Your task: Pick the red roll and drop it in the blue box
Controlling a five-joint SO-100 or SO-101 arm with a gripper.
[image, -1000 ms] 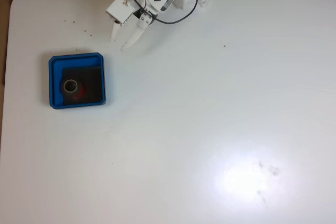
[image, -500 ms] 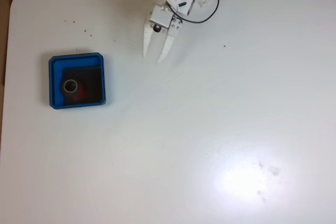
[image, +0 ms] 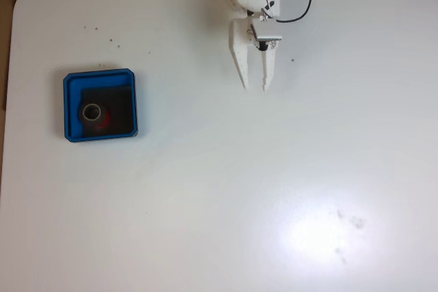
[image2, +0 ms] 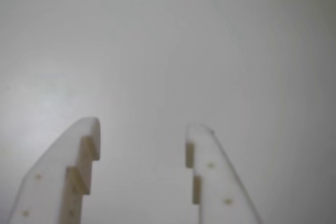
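Red roll (image: 92, 113): one, small ring, grey-brown on top with a pale hollow core, a sliver of red showing at its lower right edge. It is lying inside the blue box (image: 100, 74), left of centre on the black floor.

Blue box: one, square and shallow, bright blue walls with rounded corners, sitting at the left side of the white tabletop (image: 226, 203) in the fixed view.

Gripper (image: 254, 87): one, white, hanging near the top centre of the fixed view, well apart from the box, tips pointing down the picture. Fingers (image: 239, 59) are standing apart with a clear gap, gripping nothing.

Wrist view is showing both fingers (image2: 63, 177) with stepped inner edges and bare tabletop between them; the fixed view is too coarse for those steps.
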